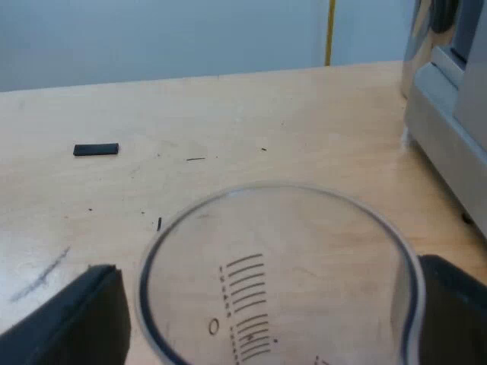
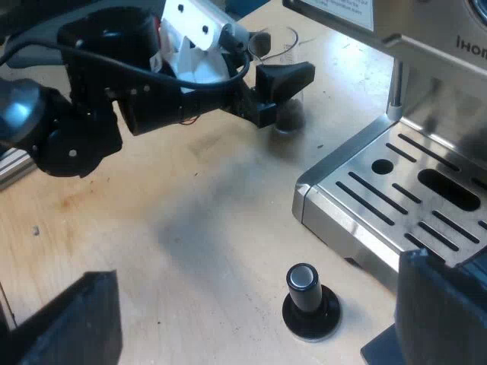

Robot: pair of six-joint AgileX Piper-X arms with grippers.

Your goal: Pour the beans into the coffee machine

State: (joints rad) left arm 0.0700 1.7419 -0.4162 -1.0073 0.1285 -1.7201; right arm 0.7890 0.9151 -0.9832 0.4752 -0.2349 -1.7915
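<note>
A clear measuring glass (image 1: 278, 274) with printed scale lines stands on the wooden table (image 1: 228, 122), between the two black fingers of my left gripper (image 1: 270, 312). One finger (image 1: 72, 319) shows a narrow gap to the rim and the other (image 1: 453, 312) is at the glass wall; the gripper is open around it. From the right wrist view, the left gripper (image 2: 275, 90) flanks the glass (image 2: 285, 76), which holds dark beans at its bottom and stands near the espresso machine (image 2: 396, 190). My right gripper (image 2: 255, 319) hangs wide open over the table, holding nothing.
A tamper (image 2: 308, 303) with a black base and metal-topped knob stands on the table beside the machine's drip tray. The machine's metal body (image 1: 456, 114) is close to the glass. A small black strip (image 1: 95, 149) lies farther off on the wood.
</note>
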